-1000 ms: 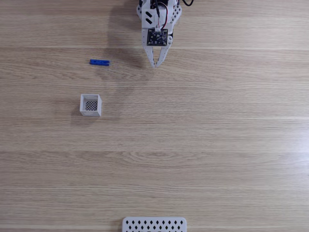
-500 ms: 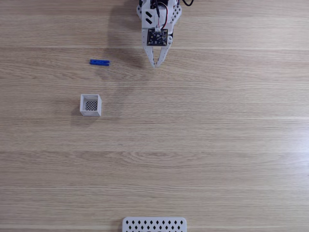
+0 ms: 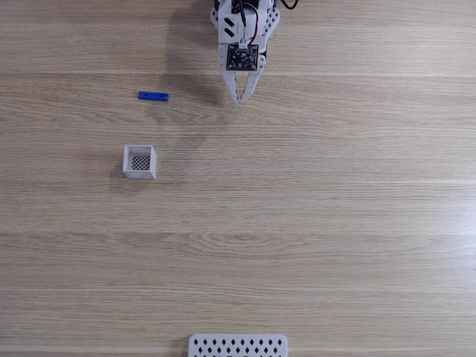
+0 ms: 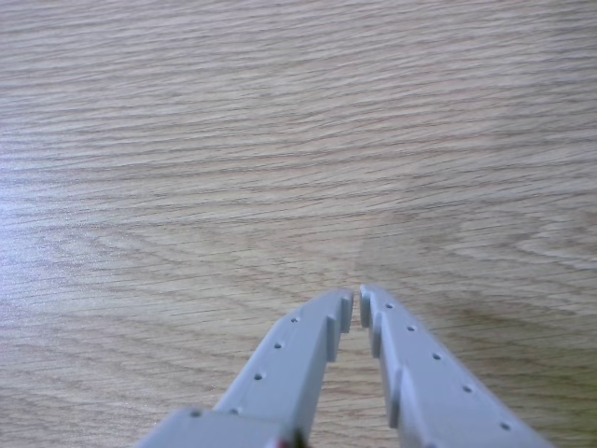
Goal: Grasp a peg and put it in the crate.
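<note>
— Blue, that peg (image 3: 153,96); where did it lie?
— Flat on the bench (image 3: 335,223), just above the crate (image 3: 140,161) in the fixed view, apart from it.
— And the gripper (image 3: 239,99)?
— Up and right of the crate, fingers nearly together, holding nothing.
— Room to move?
— Open wood around the crate; a perforated panel (image 3: 237,346) sat well below it, at the edge.

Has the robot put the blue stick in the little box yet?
Not yet. Nothing looks done: the peg lies on the table, apart from the crate, which has nothing in it. The gripper holds nothing; in the other view its fingertips are almost together over bare wood. Left to do: reach the peg, grasp it, carry it to the crate and drop it in.
</note>
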{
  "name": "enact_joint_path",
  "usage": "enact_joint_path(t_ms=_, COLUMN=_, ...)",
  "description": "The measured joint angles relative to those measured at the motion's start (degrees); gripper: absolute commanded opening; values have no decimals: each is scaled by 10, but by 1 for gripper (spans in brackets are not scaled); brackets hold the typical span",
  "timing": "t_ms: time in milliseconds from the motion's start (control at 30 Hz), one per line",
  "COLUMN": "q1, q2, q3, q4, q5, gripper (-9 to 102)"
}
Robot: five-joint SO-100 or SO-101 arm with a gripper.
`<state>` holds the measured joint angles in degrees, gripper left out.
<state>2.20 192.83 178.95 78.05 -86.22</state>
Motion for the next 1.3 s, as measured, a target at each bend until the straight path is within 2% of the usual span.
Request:
enact_joint_path(t_ms=967, q1=0, q2=-4, q3=0, q4=3, q5=0, gripper=-1)
enact_joint_path(t_ms=1133, q1=18, q2=-127, q3=-42, q4=4, q5=0, gripper=-1)
enact_joint_path(t_ms=1300, q1=76, q2=-354, q3=-188, q4=4, q5=45, gripper=-1)
